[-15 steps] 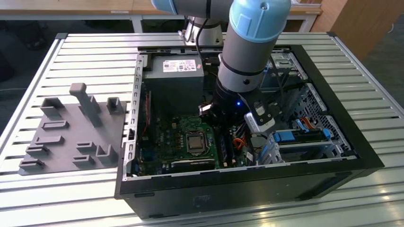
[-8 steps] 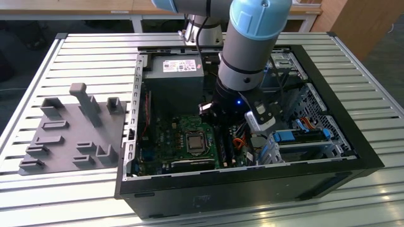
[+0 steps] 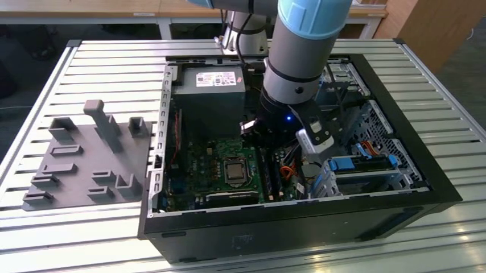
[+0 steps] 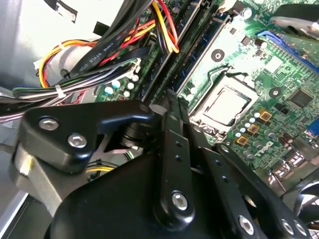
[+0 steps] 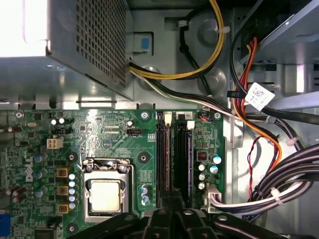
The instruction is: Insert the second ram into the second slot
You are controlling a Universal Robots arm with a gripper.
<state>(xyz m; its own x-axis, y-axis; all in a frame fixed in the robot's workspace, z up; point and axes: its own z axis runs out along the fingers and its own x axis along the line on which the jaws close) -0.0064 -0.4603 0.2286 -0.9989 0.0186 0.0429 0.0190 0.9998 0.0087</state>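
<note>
The black pincer (image 5: 172, 209) hangs low over the green motherboard (image 5: 114, 149), its fingers drawn narrow on the thin dark second ram (image 5: 188, 164), which stands directly beneath it in its long slot, apparently for pressing straight down.

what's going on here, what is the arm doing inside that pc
A robot arm reaches down into an open computer case lying on a slatted table. Its gripper sits low over the memory slots on the green motherboard, beside the bare processor. A dark stick seems to stand in one slot, though whether it is fully seated is unclear. A grey holder tray lies beside the case.
</note>
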